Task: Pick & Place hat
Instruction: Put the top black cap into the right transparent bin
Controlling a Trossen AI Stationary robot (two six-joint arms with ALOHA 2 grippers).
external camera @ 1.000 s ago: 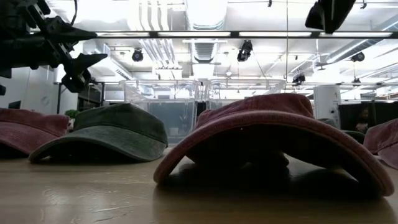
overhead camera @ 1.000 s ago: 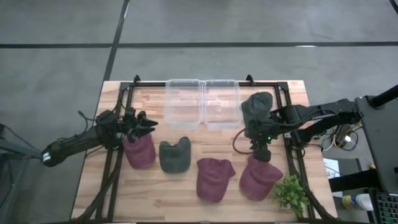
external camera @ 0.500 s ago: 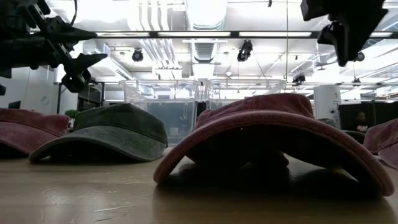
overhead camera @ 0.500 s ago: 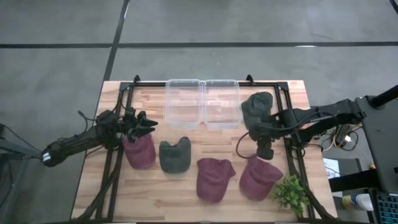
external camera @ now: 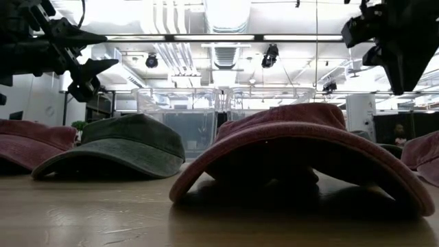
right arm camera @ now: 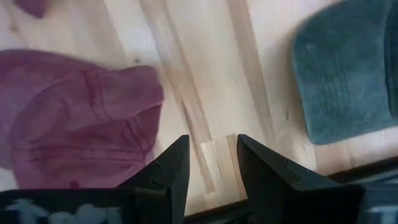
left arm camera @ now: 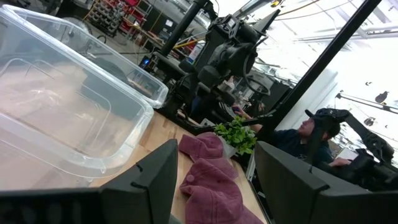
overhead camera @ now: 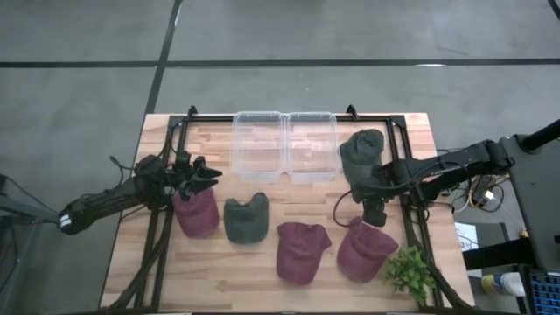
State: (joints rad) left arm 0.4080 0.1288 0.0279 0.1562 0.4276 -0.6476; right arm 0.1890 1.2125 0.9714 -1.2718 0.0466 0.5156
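Hats: three maroon (overhead camera: 298, 251), two green (overhead camera: 245, 218).

No text, label, brand, number or sign can be read in any of the views. The caps on the table show plain fabric with no legible marking, and the clear bins carry no lettering that can be made out.
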